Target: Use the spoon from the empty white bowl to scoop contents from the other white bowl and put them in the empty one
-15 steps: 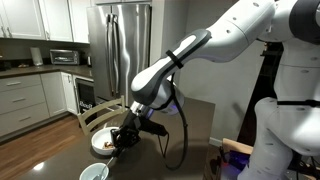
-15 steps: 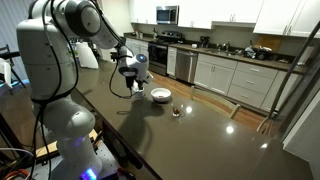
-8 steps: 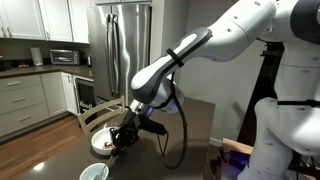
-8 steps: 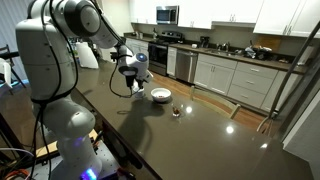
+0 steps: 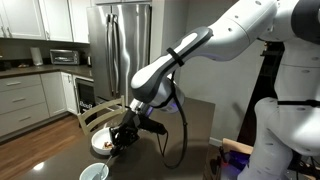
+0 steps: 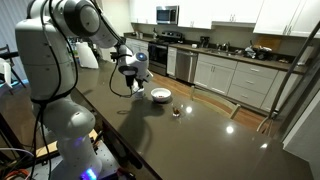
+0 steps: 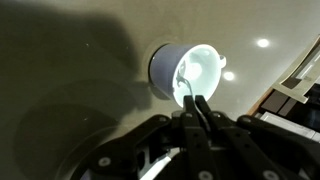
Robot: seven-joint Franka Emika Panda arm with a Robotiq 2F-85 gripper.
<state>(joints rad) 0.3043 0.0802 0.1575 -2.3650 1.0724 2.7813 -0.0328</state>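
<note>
In the wrist view my gripper [image 7: 193, 102] is shut on the thin handle of the spoon [image 7: 186, 88]. The spoon runs forward into the empty white bowl [image 7: 165, 62], a deep cup-like bowl whose glaring inside hides the spoon's tip. In an exterior view the gripper [image 5: 117, 146] hangs low over the dark table beside the white bowl [image 5: 95, 148], with the brown contents [image 5: 101, 143] heaped inside. The small deep bowl [image 5: 93, 172] stands near the bottom edge. The wide bowl [image 6: 160, 95] sits just left of the gripper [image 6: 133, 78].
The glossy dark table [image 6: 200, 140] spreads around the two bowls, with a small dark object [image 6: 177, 112] near the wide bowl. A steel fridge [image 5: 120, 50] and kitchen cabinets stand behind. The robot's white base [image 6: 90, 168] is at the table's side.
</note>
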